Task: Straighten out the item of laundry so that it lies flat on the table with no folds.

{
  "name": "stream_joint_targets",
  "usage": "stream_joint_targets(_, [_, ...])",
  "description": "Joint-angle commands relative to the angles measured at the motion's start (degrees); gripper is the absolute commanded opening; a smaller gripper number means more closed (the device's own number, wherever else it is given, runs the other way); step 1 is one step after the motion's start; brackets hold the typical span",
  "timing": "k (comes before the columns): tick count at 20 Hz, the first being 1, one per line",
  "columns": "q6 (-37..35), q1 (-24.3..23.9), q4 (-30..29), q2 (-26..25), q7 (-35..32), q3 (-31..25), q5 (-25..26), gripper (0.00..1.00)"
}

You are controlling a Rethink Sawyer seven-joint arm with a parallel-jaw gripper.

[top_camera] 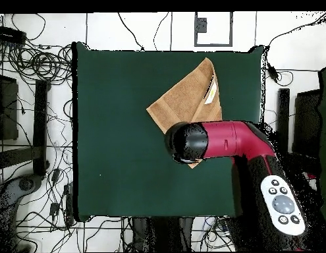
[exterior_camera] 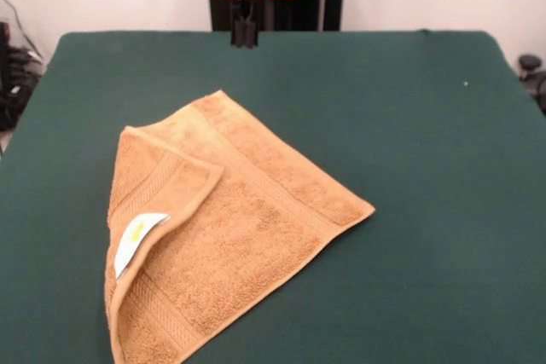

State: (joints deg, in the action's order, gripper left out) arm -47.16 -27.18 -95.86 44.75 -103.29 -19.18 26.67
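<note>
The item of laundry point(exterior_camera: 230, 228) is an orange-tan terry towel lying on the dark green table point(exterior_camera: 409, 168), left of centre and near the front edge. One corner is folded over onto it, showing a small white label point(exterior_camera: 136, 240), and a woven band runs near its edges. My gripper point(exterior_camera: 245, 34) hangs well above the towel, with nothing in it. From overhead, the towel point(top_camera: 188, 95) lies on the table point(top_camera: 119, 132) with its label point(top_camera: 211, 92) at the right. The red arm point(top_camera: 224, 141) hides the towel's lower corner and the gripper.
A tiny white speck point(exterior_camera: 466, 83) lies on the cloth at the far right. Cables point(top_camera: 40, 66) and dark equipment point(top_camera: 20, 158) lie on the floor around the table. The arm's grey button pad point(top_camera: 282, 203) is off the table's lower right corner.
</note>
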Motion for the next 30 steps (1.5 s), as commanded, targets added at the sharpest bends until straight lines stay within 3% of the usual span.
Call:
stream_joint_targets(1, [11.6, 0.5, 0.5, -4.8, 3.2, -5.1, 3.1, 0.0])
stream_joint_targets(13, [22.0, 0.8, 6.6, -12.4, 2.6, -1.4, 12.4, 0.0])
stream_joint_targets(21, [18.6, 1.6, 9.2, -14.2, 1.4, 0.7, 13.7, 0.0])
stream_joint_targets(22, [17.6, 1.8, 9.6, -14.3, 1.6, 0.9, 13.6, 1.0])
stream_joint_targets(27, [12.5, 2.9, 10.8, -15.0, 2.8, 2.6, 13.6, 1.0])
stream_joint_targets(30, [12.9, 3.2, 11.2, -15.2, 2.2, 2.9, 13.5, 1.0])
